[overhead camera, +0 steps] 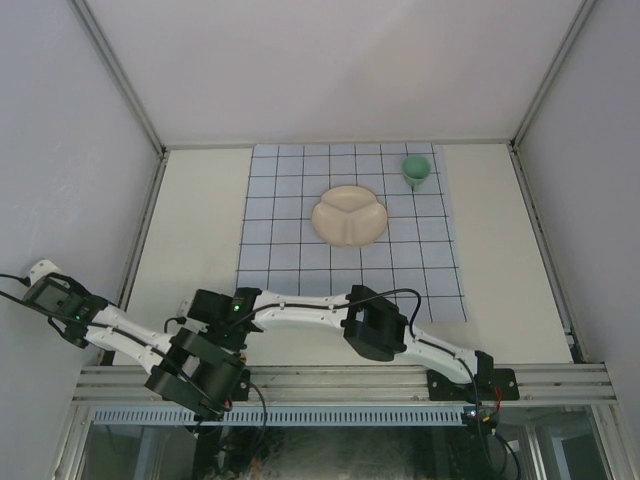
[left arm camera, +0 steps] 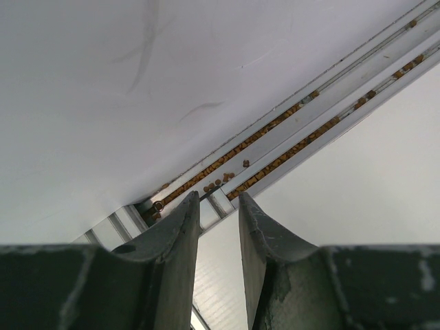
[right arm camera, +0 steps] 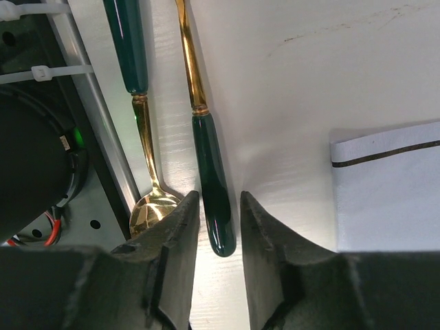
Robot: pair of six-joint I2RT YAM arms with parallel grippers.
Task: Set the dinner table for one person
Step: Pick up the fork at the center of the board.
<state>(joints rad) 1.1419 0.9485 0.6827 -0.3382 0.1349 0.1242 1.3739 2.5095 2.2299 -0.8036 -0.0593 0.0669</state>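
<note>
The dinner table [overhead camera: 195, 225] is a cream-white surface with a pale-blue grid cloth [overhead camera: 300, 255] on it. On the cloth sit a cream divided plate [overhead camera: 348, 216] and a green cup [overhead camera: 417, 170]. My right gripper [right arm camera: 218, 194] reaches to the table's near left. It stands open, its fingers on either side of the end of a dark green utensil handle [right arm camera: 212, 165] with a gold shaft; a gap shows on the right side. A gold spoon [right arm camera: 152, 206] with a green handle lies just left of it. My left gripper [left arm camera: 217, 195] is open a little, empty, by the left wall.
A metal rail [right arm camera: 96, 117] runs along the table's edge right beside the spoon, with my own arm's dark housing [right arm camera: 34, 172] past it. A corner of the grid cloth [right arm camera: 392, 185] lies to the right of the gripper. White walls [overhead camera: 70, 150] enclose the table.
</note>
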